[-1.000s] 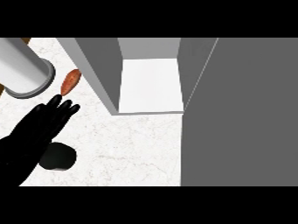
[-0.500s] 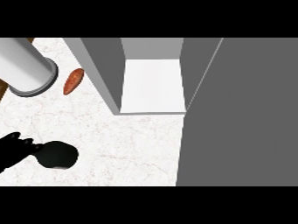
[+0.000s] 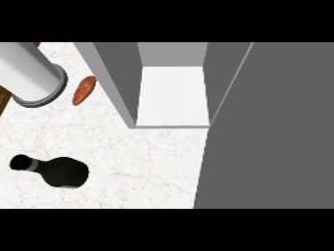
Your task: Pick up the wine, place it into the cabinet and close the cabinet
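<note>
- The wine bottle (image 3: pixel 57 171) is seen on the white marbled worktop (image 3: pixel 133 157), near the worktop's lower-left corner, with no hand on it.
- The bottle is dark, and its neck is directed toward the worktop's left edge. Whether it is standing or lying cannot be told from this steep view.
- The cabinet (image 3: pixel 171 83) is located at the worktop's far edge, right of centre. It is shown open, and a white inner floor (image 3: pixel 174 98) is visible between its grey side walls.
- The cabinet door (image 3: pixel 278 137) is seen as a large grey panel along the worktop's right edge.
- A white cylinder (image 3: pixel 21 73) is placed at the worktop's far-left corner, tilted in the view.
- A small orange-brown item (image 3: pixel 84 89) is found between the cylinder and the cabinet's left wall, apart from both.
- Neither hand is shown in the head view; the state of the fingers cannot be told.
- The bottle is well apart from the cabinet opening.
</note>
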You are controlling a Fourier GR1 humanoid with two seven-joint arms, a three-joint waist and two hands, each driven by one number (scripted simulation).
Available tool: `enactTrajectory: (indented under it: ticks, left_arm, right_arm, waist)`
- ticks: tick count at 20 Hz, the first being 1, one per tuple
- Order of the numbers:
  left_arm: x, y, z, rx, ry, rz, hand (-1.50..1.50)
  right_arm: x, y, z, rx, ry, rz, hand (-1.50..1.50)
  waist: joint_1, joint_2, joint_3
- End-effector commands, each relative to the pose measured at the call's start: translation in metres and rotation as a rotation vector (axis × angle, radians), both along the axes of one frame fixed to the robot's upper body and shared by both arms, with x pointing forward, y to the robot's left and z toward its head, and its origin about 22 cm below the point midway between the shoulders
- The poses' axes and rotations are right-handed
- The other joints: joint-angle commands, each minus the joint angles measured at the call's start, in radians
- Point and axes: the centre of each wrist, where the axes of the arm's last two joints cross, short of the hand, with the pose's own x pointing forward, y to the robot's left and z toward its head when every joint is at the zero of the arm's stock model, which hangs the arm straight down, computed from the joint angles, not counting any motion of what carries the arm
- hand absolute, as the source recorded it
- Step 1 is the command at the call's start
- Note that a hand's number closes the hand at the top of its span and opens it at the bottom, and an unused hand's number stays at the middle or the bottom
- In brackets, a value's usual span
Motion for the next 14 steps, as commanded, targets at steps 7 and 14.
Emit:
enactTrajectory:
  ticks: [7,14]
  left_arm:
    - [0.004,0.015,0.013,0.029,0.021,-0.011,-1.50]
    - [0.005,0.027,-0.009,0.064,0.040,0.017,-1.50]
  right_arm:
    - [-0.032,0.006,0.029,-0.002,-0.028,-0.031,-1.50]
    - [-0.037,0.006,0.037,-0.008,-0.029,-0.030,-1.50]
  waist:
    - [-0.004,-0.002,0.000]
    - [-0.007,-0.003,-0.001]
